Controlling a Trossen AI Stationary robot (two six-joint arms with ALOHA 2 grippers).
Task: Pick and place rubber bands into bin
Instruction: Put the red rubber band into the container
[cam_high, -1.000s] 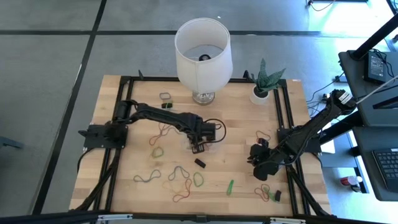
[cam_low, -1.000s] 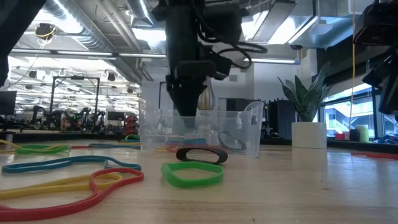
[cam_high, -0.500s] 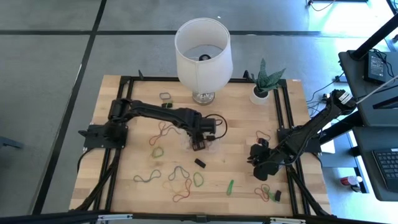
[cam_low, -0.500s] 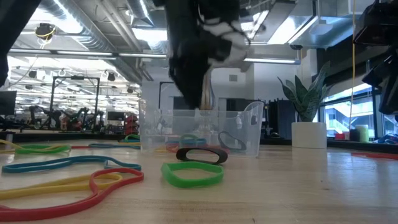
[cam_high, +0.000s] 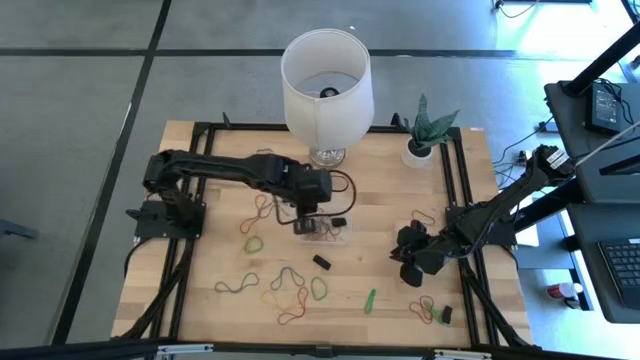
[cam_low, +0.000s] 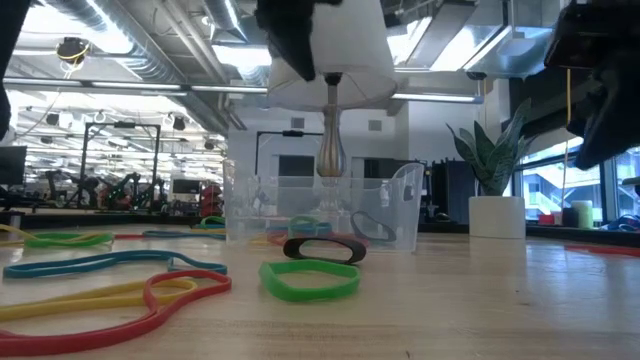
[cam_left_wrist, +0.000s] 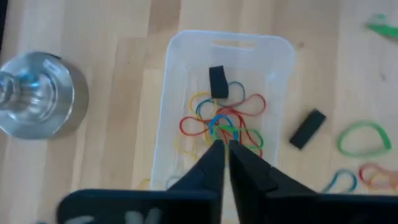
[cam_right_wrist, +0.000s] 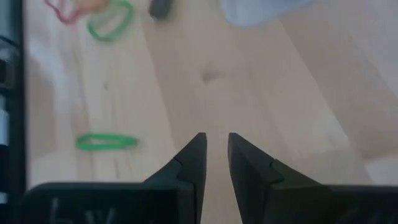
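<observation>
**Left gripper empty above the bin, ready for another band**

Your left gripper (cam_left_wrist: 222, 149) has its fingers pressed together with nothing between them. It hangs directly over the bin (cam_left_wrist: 180, 74), the small clear tub near the middle of the table (cam_high: 180, 300), just in front of the lamp (cam_high: 327, 80). Inside the bin lies a tangle of red, yellow, blue and green rubber bands (cam_left_wrist: 221, 121) with one black band on top.

Your right gripper (cam_right_wrist: 213, 152) waits above bare wood on the right side of the table, fingers slightly apart and holding nothing.

This looks like the gap between a drop and the next pick. More bands are scattered on the table in front of the bin, including a black band (cam_high: 321, 262) and a green band (cam_high: 319, 289) close by. Your next move calls for spreading the left fingers and descending onto one loop, low enough to pinch the thin rubber against the wood.
</observation>
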